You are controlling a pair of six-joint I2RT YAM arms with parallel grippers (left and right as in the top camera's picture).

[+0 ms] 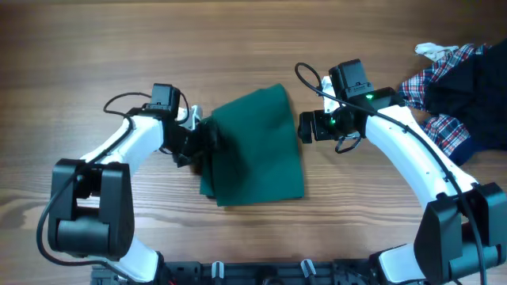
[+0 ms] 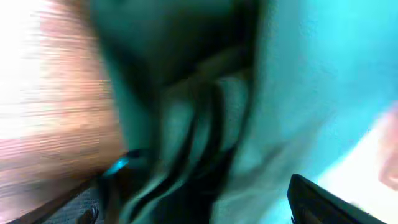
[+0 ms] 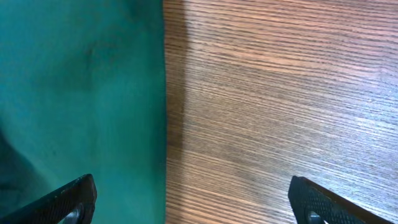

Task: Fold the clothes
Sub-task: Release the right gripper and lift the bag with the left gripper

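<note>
A dark green garment (image 1: 257,146) lies folded into a rough rectangle at the middle of the wooden table (image 1: 79,55). My left gripper (image 1: 200,144) is at its left edge. In the left wrist view the picture is blurred: bunched green folds (image 2: 205,124) fill the space between the jaws (image 2: 199,211), which stand wide apart. My right gripper (image 1: 303,127) is open at the garment's upper right edge. In the right wrist view its fingers (image 3: 193,202) straddle the straight cloth edge (image 3: 81,93), one over cloth, one over bare wood.
A pile of other clothes lies at the far right: a red, white and blue plaid shirt (image 1: 440,83) and a dark navy garment (image 1: 479,87). The arm bases stand at the front edge of the table.
</note>
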